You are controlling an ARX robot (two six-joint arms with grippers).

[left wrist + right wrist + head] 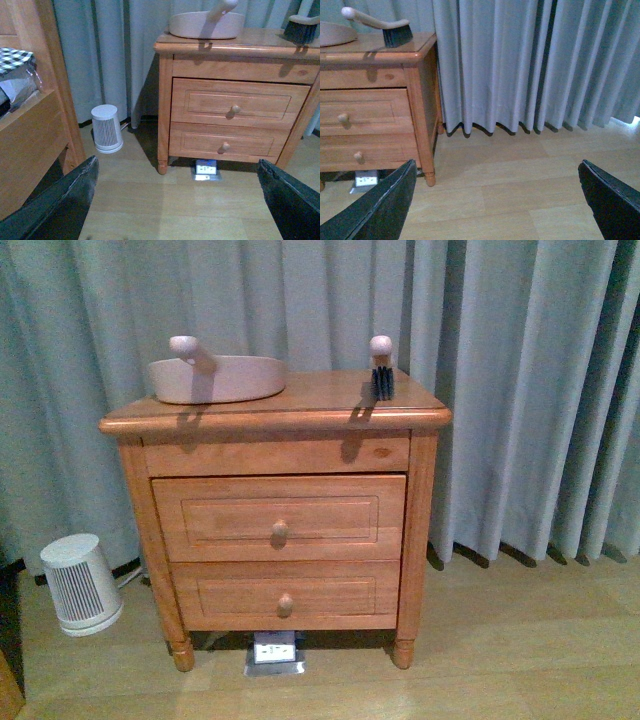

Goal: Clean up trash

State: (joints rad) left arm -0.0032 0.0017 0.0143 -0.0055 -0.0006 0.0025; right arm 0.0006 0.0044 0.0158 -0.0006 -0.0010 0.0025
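The left claw (177, 164) and right claw (496, 164) both gape wide, empty. No trash shows, so scanning the floor (520, 200) first seems wiser than reaching for the brush (382, 378) or dustpan (217, 378).

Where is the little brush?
In the front view, the small pink-handled, black-bristled brush sits on the wooden nightstand, at its right edge, right of the pale pink dustpan.

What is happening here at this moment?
Nothing is being handled yet. The robot faces a brown wooden two-drawer nightstand, with a pale oval dustpan and a dark-bristled hand brush on top. The left end effector and the right end effector are open and empty above the floor. No crumpled tissue is visible in any view.
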